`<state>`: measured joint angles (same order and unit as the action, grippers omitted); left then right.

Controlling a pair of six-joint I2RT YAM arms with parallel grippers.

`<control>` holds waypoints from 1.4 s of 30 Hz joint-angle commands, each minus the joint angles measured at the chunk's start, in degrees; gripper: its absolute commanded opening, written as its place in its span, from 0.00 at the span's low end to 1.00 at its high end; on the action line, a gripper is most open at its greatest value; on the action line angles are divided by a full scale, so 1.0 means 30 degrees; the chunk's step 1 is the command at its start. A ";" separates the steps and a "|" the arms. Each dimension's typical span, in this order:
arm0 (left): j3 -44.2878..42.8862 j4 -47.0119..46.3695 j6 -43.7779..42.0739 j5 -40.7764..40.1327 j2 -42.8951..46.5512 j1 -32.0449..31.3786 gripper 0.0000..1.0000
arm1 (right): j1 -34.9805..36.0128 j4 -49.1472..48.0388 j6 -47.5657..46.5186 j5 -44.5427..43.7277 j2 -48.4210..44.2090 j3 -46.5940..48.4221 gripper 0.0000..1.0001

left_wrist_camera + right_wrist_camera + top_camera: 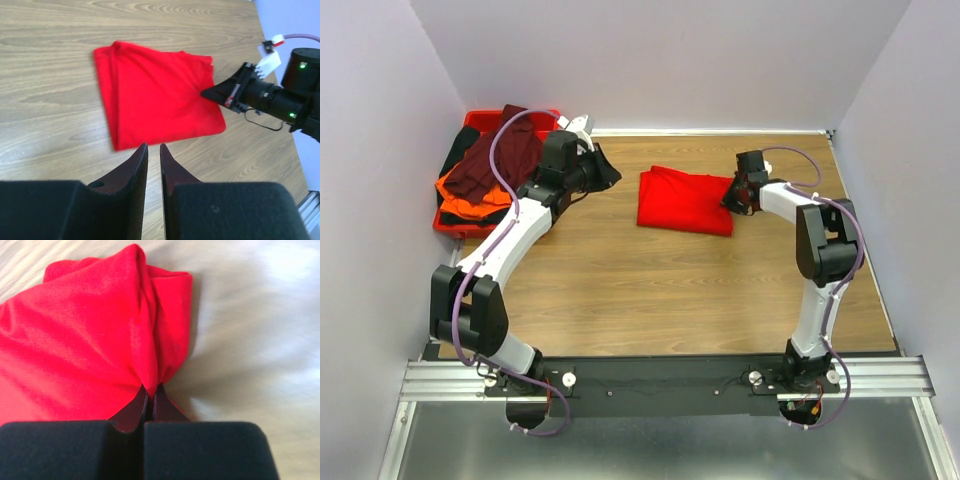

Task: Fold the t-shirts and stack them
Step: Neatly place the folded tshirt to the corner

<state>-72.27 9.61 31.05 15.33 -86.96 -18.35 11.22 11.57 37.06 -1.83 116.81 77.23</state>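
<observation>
A bright red t-shirt [685,200] lies folded on the wooden table, right of centre; it also shows in the left wrist view [160,95] and the right wrist view [90,330]. My right gripper [730,195] [150,387] is shut on the shirt's right edge, and the cloth bunches up at the pinch. It also appears in the left wrist view [207,93]. My left gripper [605,170] [152,146] is shut and empty, hovering just left of the red shirt. A dark maroon shirt [495,160], an orange shirt [460,195] and a black shirt [455,150] lie heaped in the tray.
A rigid red plastic tray [445,225] sits at the back left against the wall. Grey walls close in the left, back and right. The metal rail [660,380] with the arm bases runs along the near edge.
</observation>
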 commanded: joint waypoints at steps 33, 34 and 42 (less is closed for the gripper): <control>0.1678 -0.0623 -0.0037 0.2008 0.1593 0.0023 0.21 | -1.1355 1.4098 1.1408 -1.1373 -0.9903 -0.7931 0.00; 0.1765 -0.0682 -0.0037 0.2037 0.1651 0.0023 0.21 | -1.1532 1.4188 1.1146 -1.1374 -1.0427 -0.8018 0.00; 0.2029 -0.0829 -0.0007 0.2155 0.1915 -0.0007 0.21 | -1.2647 1.4862 1.0178 -1.1667 -1.1953 -0.8839 0.00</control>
<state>-67.13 8.40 31.07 20.23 -83.46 -18.35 -25.56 52.66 68.25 -32.93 83.02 52.58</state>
